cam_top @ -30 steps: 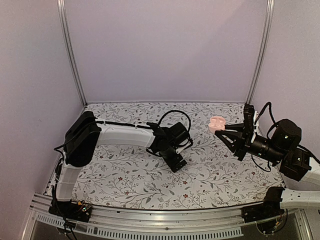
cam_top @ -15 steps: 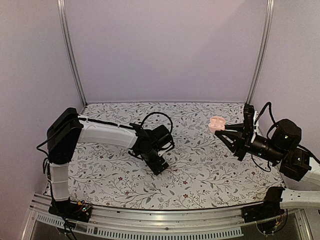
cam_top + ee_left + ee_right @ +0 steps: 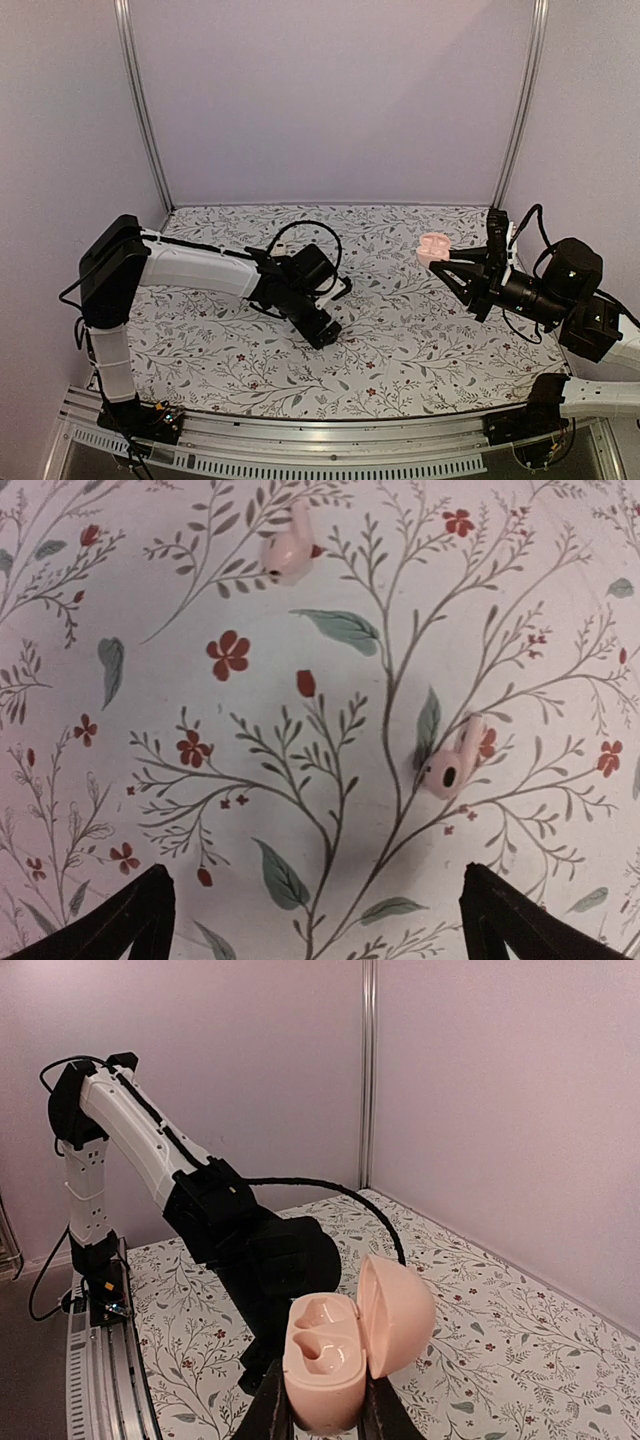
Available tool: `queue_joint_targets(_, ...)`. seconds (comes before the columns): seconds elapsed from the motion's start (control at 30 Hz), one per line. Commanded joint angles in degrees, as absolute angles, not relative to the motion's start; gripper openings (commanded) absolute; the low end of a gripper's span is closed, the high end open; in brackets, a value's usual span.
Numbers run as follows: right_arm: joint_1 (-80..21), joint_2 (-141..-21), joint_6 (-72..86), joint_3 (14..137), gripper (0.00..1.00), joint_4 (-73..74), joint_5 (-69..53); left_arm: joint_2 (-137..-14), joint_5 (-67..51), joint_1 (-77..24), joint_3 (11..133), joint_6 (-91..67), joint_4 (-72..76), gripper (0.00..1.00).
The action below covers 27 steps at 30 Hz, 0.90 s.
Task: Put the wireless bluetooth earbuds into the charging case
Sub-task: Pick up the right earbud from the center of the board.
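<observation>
Now, charging case (image 3: 335, 1360): smooth, pale pink plastic pebble. Its lid is swung open on the hinge and shows two moulded hollows inside. It is held up off the bench, over the right side.
Right gripper (image 3: 320, 1418): black fingers clamped on the lower half of the case, one on each side.
Far earbud (image 3: 288, 552): glossy pink, rounded head with a short stem. It lies on the cloth near the top of the left wrist view.
Near earbud (image 3: 450, 762): same pink plastic, with a dark oval spot on its head and the stem tilted up and to the right. It lies well apart from the far one, and both are out of the case.
Left gripper (image 3: 315, 925): black, wedge-shaped fingertips spread wide apart, holding nothing, hanging above the two earbuds.
Bench (image 3: 400, 360): covered in a matte white cloth printed with grey-green leaves and small red flowers.
In the way: from above, the left gripper and its black wrist sit over the earbuds, so they cannot be made out there.
Surroundings: plain lilac walls, metal corner posts (image 3: 140, 100), a slotted rail (image 3: 300, 455) along the near edge, and a looped black cable (image 3: 300, 232) on the left arm.
</observation>
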State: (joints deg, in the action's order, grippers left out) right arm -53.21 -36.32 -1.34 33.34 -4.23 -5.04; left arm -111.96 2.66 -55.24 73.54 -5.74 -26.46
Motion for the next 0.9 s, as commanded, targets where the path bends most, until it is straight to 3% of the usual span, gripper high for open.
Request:
queue_joint_targets(0.0,-53.0,-35.73,-1.52,33.22,0.0,-4.34,-5.27,-111.37,-1.31,-56.9,72.87,-6.45,-23.66,1.0)
queue_joint_targets(0.87,-53.0,-34.3,-1.2,32.82,0.0,-3.97,-4.83,-125.92,13.33,-52.31,88.98,-6.26,-23.4,1.0)
